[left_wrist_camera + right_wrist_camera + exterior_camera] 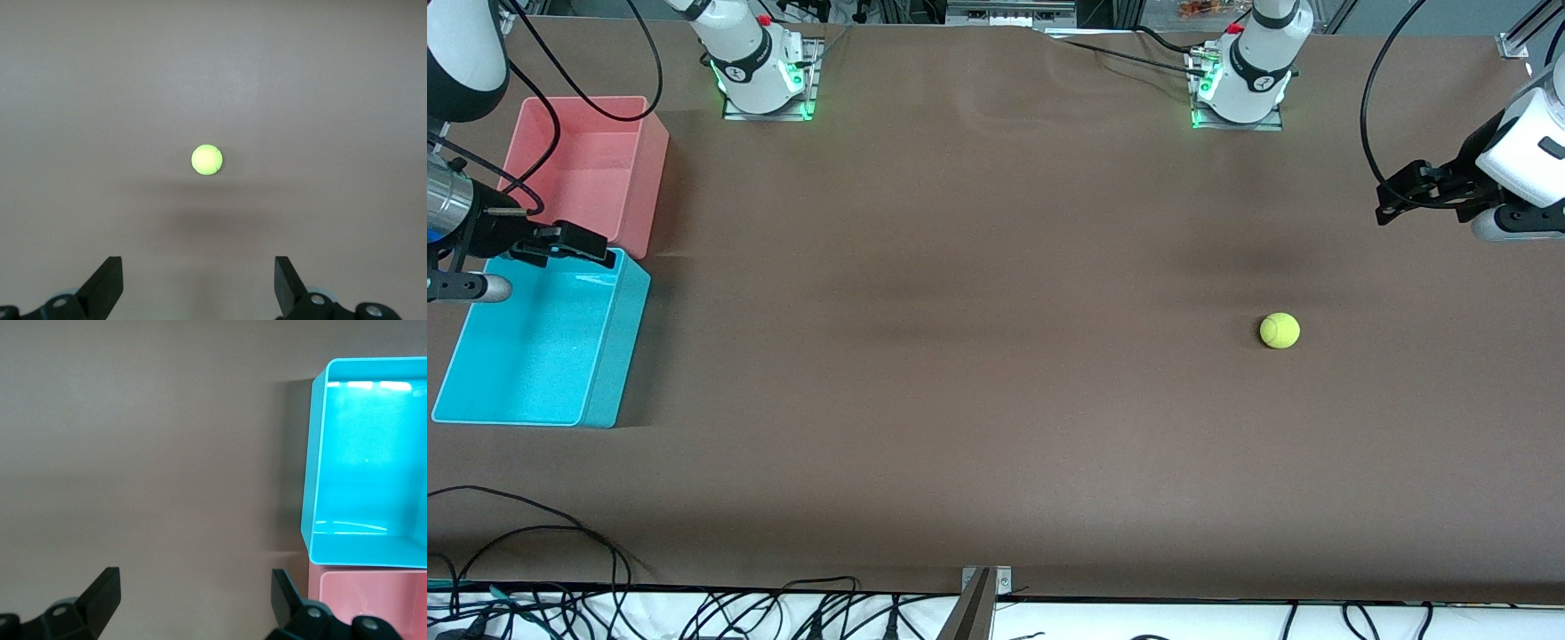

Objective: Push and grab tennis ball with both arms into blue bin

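The tennis ball (1280, 330) lies on the brown table toward the left arm's end, nearer to the front camera than the left arm's base. It also shows in the left wrist view (207, 161), ahead of my fingers. My left gripper (1392, 201) (198, 287) is open and empty, up in the air over the table near that end. The blue bin (617, 356) stands empty at the right arm's end and shows in the right wrist view (313, 487). My right gripper (598, 249) (193, 597) is open and empty, high over the bare table beside the bins.
A pink-red bin (651, 169) (367, 607) stands empty right beside the blue bin, farther from the front camera. The arm bases (760, 84) (1240, 89) stand along the table's farther edge. Black cables (534, 533) lie at the near edge.
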